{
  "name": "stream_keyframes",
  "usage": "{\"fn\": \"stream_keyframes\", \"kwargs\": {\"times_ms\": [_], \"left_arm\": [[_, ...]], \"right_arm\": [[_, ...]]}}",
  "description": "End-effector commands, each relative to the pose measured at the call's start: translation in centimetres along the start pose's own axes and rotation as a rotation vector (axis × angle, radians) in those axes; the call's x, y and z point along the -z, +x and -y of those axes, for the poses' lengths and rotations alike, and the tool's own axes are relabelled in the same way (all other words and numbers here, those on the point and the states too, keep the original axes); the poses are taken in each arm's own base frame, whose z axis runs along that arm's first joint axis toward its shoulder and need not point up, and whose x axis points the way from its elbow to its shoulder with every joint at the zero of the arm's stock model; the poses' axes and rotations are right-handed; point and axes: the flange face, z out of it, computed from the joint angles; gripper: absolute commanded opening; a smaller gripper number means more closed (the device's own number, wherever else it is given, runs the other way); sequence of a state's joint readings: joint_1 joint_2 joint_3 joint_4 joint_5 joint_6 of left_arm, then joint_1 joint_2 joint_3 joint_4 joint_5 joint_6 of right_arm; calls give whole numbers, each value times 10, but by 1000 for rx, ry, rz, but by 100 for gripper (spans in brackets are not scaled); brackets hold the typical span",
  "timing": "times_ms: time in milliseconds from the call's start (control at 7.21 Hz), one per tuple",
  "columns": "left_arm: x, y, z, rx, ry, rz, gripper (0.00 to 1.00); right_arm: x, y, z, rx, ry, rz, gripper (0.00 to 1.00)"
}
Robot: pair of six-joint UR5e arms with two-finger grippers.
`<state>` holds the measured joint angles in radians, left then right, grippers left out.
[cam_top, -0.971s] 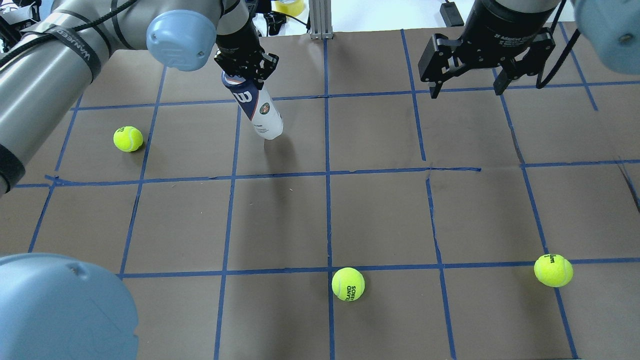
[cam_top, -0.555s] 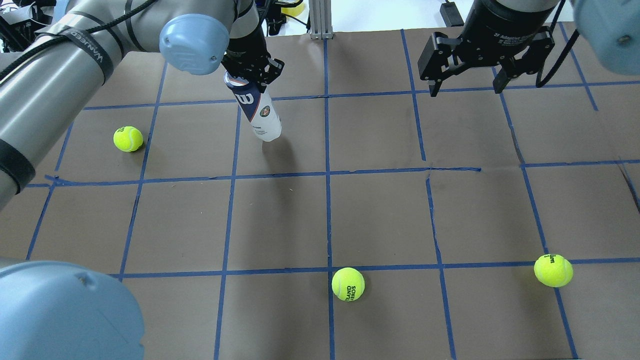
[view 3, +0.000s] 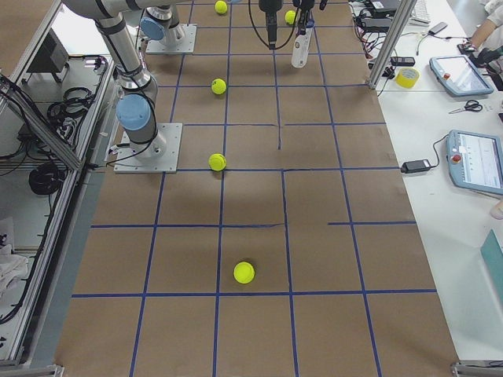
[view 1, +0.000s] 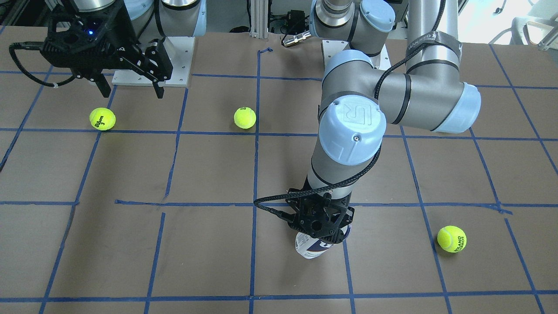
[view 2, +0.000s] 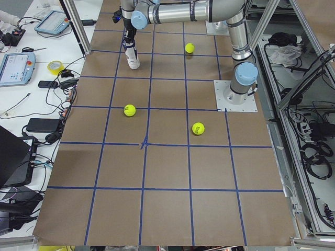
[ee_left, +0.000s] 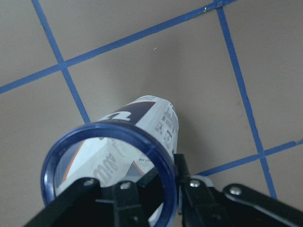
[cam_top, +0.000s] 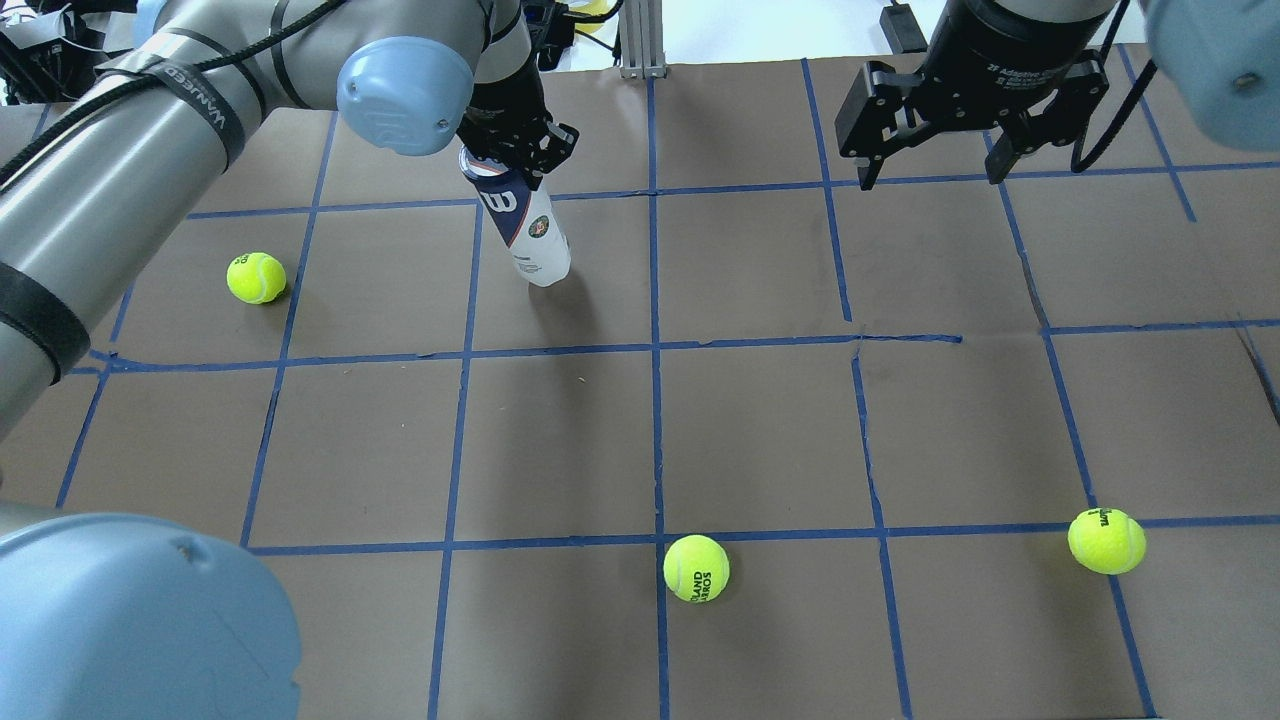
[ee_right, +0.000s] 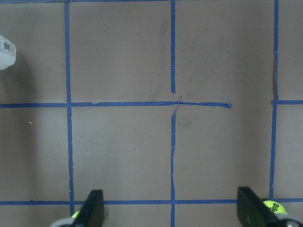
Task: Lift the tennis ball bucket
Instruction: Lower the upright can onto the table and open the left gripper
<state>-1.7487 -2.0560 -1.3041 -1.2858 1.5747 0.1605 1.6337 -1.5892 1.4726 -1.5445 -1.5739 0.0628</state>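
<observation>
The tennis ball bucket (cam_top: 527,228) is a slim can with a white-and-navy label and a dark blue rim. It stands tilted at the far left-centre of the table. My left gripper (cam_top: 515,150) is shut on its top rim from above. The left wrist view looks down through the open rim (ee_left: 106,163) to the can's bottom end. I cannot tell whether the bottom touches the table. The bucket also shows under the gripper (view 1: 320,224) in the front view (view 1: 310,250). My right gripper (cam_top: 935,170) hangs open and empty over the far right, well apart from the bucket.
Five yellow-green tennis balls lie on the brown gridded table (cam_top: 760,430): two at the left (cam_top: 256,277), one at the near centre (cam_top: 696,568), two at the right (cam_top: 1106,540). A metal post (cam_top: 640,40) stands at the far edge.
My left arm and gripper have shifted a little to the right and nearer, taking the bucket's top with them. The right gripper has stayed put.
</observation>
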Motion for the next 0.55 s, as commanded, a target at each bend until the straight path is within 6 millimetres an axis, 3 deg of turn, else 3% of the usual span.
{"fn": "stream_keyframes", "kwargs": {"times_ms": [0,277,416], "left_arm": [[-2,0,-1,-1,-6,-3,28],[-2,0,-1,1,-6,-3,41],[1,0,0,1,0,-2,76]], "right_arm": [[0,0,0,0,0,0,100],[0,0,0,0,0,0,100],[0,0,0,0,0,0,100]]}}
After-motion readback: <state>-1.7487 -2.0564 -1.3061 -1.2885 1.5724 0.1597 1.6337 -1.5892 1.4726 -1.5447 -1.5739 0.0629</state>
